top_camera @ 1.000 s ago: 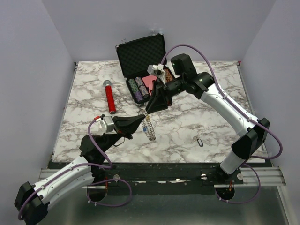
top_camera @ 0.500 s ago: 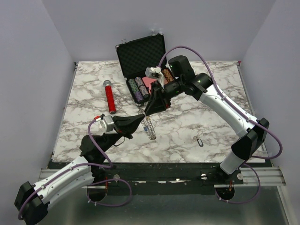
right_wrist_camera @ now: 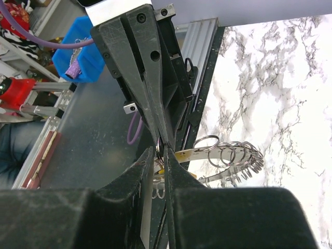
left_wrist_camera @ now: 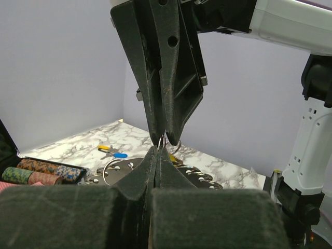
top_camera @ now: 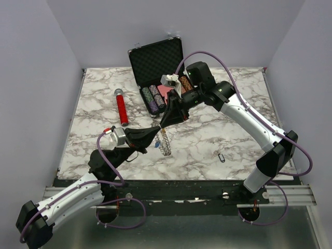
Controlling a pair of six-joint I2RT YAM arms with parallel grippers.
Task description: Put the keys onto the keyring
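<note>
Right gripper (top_camera: 164, 124) narrowed since prior frame; keyring (top_camera: 165, 146) shifted slightly.
Left gripper (top_camera: 157, 130) clamped shut on keyring; right jaws almost closed, hold cannot be told.

right jaws: narrowed | keyring (top_camera: 165, 147): swung | blue-tagged key (top_camera: 156, 146): now at its left

**Soft, even light; near pads blurred**

Bright diffuse light falls from above and shadows stay faint. In the wrist views, the left gripper (left_wrist_camera: 157, 150) and right gripper (right_wrist_camera: 162, 151) blur nearest the lens. The keyring (right_wrist_camera: 234, 155) beyond their tips glints sharply.
</note>
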